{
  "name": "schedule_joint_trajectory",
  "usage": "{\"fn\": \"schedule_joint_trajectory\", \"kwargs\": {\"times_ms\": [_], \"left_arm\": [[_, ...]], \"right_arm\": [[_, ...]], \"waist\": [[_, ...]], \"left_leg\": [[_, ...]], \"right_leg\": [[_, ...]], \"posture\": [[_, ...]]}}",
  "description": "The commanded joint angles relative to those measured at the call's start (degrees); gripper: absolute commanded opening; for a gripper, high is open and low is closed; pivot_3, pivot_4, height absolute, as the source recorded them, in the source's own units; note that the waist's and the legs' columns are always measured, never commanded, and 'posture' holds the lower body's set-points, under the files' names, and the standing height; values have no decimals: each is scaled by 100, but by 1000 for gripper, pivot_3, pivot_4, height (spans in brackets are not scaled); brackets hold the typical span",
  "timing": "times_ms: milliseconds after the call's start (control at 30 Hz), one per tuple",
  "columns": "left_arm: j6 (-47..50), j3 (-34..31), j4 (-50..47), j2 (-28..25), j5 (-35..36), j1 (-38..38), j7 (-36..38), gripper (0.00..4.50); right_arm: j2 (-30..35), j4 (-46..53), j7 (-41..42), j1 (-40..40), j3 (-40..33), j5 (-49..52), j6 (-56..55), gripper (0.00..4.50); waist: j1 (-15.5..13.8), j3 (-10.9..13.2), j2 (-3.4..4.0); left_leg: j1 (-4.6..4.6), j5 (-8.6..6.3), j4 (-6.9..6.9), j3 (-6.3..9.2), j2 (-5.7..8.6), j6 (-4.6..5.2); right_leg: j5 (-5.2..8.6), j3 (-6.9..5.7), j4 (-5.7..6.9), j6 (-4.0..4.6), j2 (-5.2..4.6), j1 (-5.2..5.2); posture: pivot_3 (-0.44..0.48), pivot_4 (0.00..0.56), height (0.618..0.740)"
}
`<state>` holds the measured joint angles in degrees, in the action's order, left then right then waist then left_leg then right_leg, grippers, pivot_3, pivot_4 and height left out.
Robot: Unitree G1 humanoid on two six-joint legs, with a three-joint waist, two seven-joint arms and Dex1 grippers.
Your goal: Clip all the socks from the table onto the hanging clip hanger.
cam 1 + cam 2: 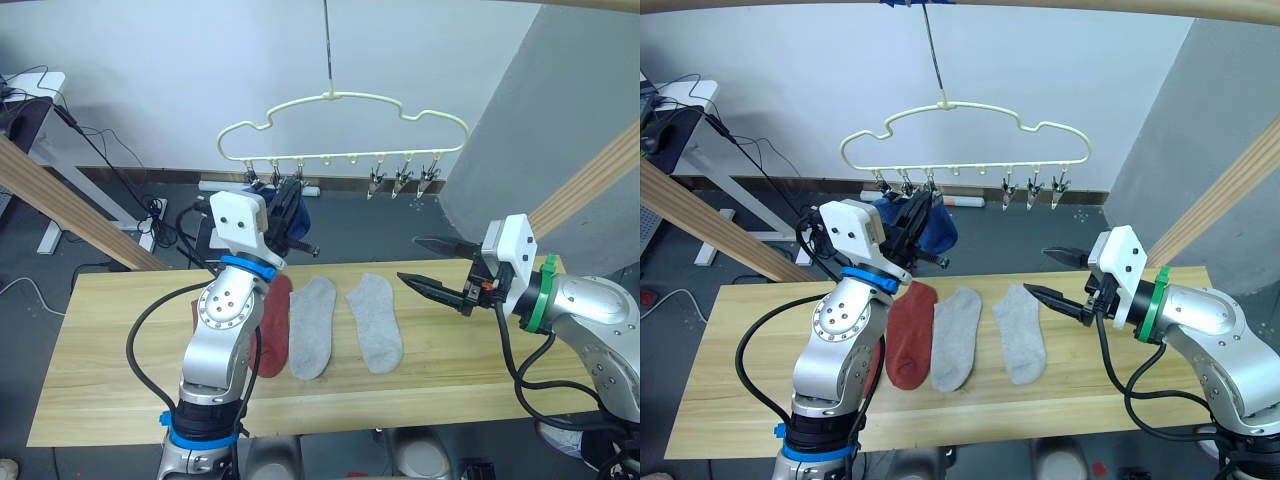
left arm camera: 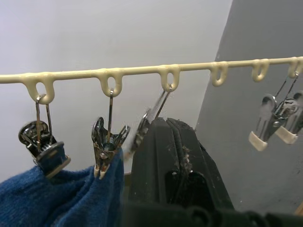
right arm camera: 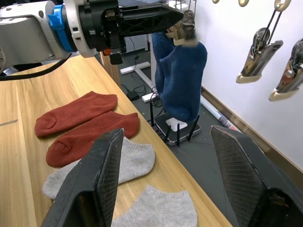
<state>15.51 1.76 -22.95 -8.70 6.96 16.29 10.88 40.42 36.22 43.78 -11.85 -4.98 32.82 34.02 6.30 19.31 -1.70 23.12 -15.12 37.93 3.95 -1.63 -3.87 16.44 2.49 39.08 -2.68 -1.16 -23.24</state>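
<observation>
I have two blue socks (image 3: 179,80) already hanging from the clips at the left end of the clip hanger (image 1: 340,125), each bitten at its cuff by a metal clip; the third clip (image 2: 147,124) along the bar looks pushed askew right beside my left gripper (image 2: 177,156). That gripper is raised just under the hanger bar, its two black fingers pressed together with nothing between them as far as I can see. Below the hanger, on the table (image 1: 120,350), four socks remain: two rust-red socks (image 3: 83,125) lying side by side, touching, and next to them two light grey socks (image 1: 345,325) laid flat and a little apart. My right gripper (image 1: 432,264) hovers beside the grey pair, above the table's right part, fingers spread wide and empty. I judge these socks to be light, limp and easy to crumple, so they will sag and fold the moment they leave the wood; nothing fragile here, and the knit should not slip much against the pads. I would pinch one at the cuff edge, where the fabric is doubled and firmer, leaving a free margin of cuff above the fingers for the clip to bite.
</observation>
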Motion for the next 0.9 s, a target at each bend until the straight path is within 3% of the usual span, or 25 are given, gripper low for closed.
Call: {"fn": "schedule_joint_trajectory", "kwargs": {"times_ms": [33, 233, 900], "left_arm": [[-163, -55, -246, 11, 114, -51, 71, 586], [-177, -2, -239, 9, 13, 78, -28, 2380], [137, 55, 66, 76, -107, 384, -191, 2380]], "right_arm": [[15, 221, 12, 49, -14, 58, -104, 3046], [30, 228, 13, 52, -25, 67, -97, 3046], [-231, 343, -175, -336, -64, 558, 70, 3046]], "waist": [[0, 0, 0], [0, 0, 0], [7, 0, 0]], "left_leg": [[0, 0, 0, 0, 0, 0], [1, 0, 0, 0, 0, 0], [1, 0, 0, 0, 0, 0]], "right_leg": [[0, 0, 0, 0, 0, 0], [0, 0, -1, 0, 0, 0], [0, 0, 0, 0, 1, 0]], "posture": [[-237, 324, 740], [-239, 329, 740], [-245, 330, 740]]}}
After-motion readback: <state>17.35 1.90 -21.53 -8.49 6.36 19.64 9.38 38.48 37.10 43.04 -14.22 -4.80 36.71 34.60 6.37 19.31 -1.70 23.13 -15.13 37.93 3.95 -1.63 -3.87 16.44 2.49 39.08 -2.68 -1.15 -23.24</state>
